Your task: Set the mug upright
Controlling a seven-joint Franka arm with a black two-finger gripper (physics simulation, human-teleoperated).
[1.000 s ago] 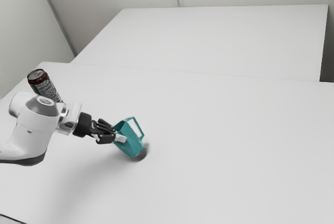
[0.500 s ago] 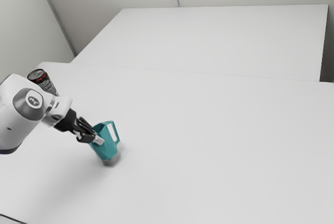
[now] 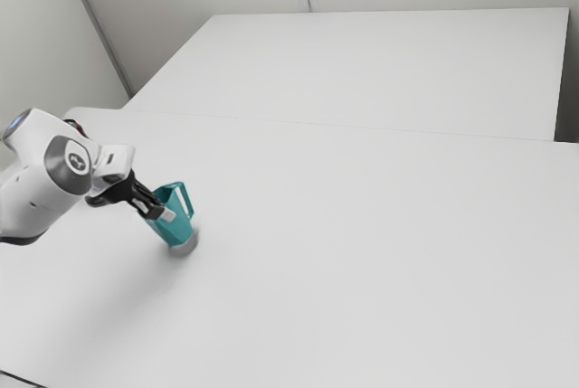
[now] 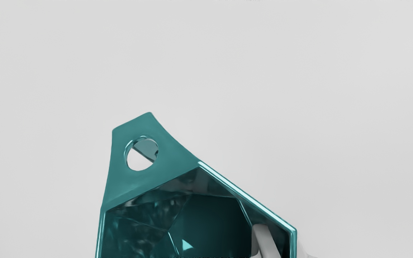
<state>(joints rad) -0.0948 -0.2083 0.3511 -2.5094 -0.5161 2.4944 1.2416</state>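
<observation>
While the teal mug [image 3: 177, 222] leans mouth-up above or on the table [image 3: 362, 252] (base contact cannot be told), its mouth tips toward the arm. Gripper [image 3: 165, 214]: jaws clamped on the mug's side wall, one finger [image 4: 265, 240] inside, away from the handle [image 4: 134, 157]. Judged light, stiff; glossy facets may slip or pivot. Rim wall seems a sound hold; a flat facet should resist twisting best.
</observation>
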